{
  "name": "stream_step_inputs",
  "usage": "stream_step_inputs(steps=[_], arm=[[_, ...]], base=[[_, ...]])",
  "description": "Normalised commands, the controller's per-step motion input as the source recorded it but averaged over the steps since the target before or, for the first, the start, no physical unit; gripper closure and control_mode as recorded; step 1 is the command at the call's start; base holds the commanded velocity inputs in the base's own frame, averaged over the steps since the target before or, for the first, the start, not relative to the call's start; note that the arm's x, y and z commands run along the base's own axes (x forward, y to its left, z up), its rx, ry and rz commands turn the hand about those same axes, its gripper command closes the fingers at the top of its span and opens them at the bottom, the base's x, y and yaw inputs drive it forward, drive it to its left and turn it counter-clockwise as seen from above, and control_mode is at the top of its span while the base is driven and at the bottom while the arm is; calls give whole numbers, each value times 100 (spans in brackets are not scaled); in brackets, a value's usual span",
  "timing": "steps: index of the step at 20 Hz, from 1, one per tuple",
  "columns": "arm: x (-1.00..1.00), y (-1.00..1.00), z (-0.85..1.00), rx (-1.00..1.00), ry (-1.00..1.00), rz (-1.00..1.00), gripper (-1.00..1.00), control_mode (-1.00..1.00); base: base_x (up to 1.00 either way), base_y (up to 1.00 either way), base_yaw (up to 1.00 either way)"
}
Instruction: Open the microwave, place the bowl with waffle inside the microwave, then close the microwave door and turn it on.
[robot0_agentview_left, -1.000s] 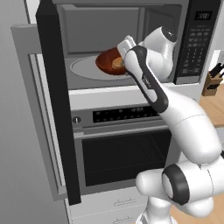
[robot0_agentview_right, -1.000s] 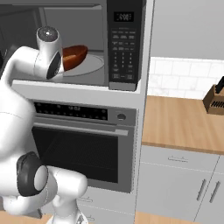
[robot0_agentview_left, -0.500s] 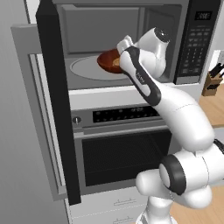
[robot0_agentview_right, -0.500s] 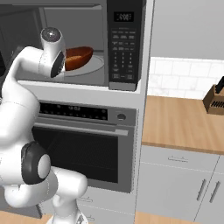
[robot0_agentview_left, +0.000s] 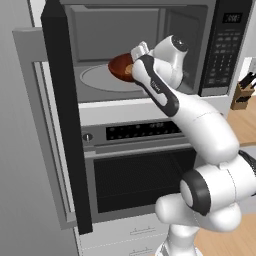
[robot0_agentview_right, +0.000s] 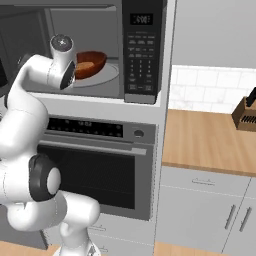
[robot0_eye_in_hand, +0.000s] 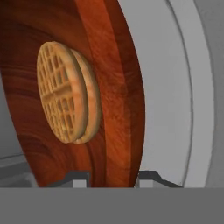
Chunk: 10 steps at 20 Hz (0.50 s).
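the gripper (robot0_eye_in_hand: 109, 177) is pinching the rim of the bowl (robot0_eye_in_hand: 113, 109), waffle (robot0_eye_in_hand: 65, 98) lying inside, over the glass turntable (robot0_agentview_left: 100, 80) in the microwave (robot0_agentview_right: 140, 50). the microwave door (robot0_agentview_left: 62, 115) hangs wide open. keypad (robot0_agentview_right: 141, 52) lettering and display too small to read.

the round wooden bowl (robot0_eye_in_hand: 118, 87) is reddish-brown with dark streaks. the small round waffle (robot0_eye_in_hand: 65, 98) is golden-tan with a grid of squares. the big microwave (robot0_agentview_right: 145, 50) is black outside, grey inside.
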Motion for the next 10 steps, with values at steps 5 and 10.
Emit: stream_step_inputs(steps=[5, 10], arm=[[21, 48, -2, 0, 0, 0, 100, -100], [14, 20, -2, -1, -1, -2, 100, -100]], base=[[0, 0, 0], [0, 0, 0]])
